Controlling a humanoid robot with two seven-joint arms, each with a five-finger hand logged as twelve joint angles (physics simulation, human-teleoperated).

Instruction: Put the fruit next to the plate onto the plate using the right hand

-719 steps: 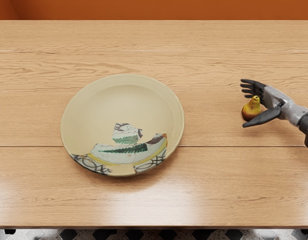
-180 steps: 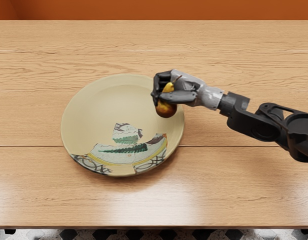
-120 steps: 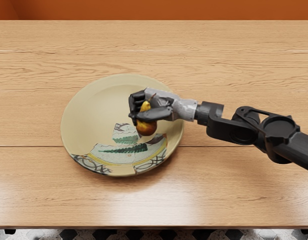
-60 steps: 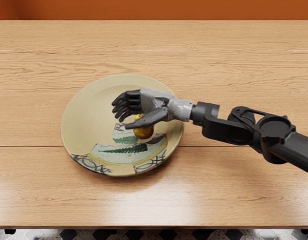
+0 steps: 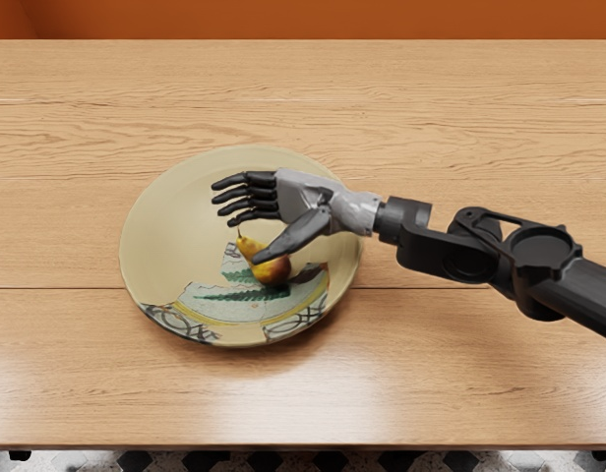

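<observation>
pear [image 5: 271, 268] lying on its side on the plate [image 5: 175, 221], centre-left of frame, on the painted pattern, right hand [image 5: 288, 202] open above it, fingers spread and pointing left, thumb angled down over the pear, contact unclear, arm [image 5: 480, 258] in from right edge, wooden tabletop [image 5: 460, 108]

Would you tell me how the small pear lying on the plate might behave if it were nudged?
The pear lies on its side with its narrow end pointing up-left, so it would probably roll in a curve, not straight. Its rounded, glossy skin looks slippery to grip. The plate is shallow and dished, so the pear should settle back toward the middle.
</observation>
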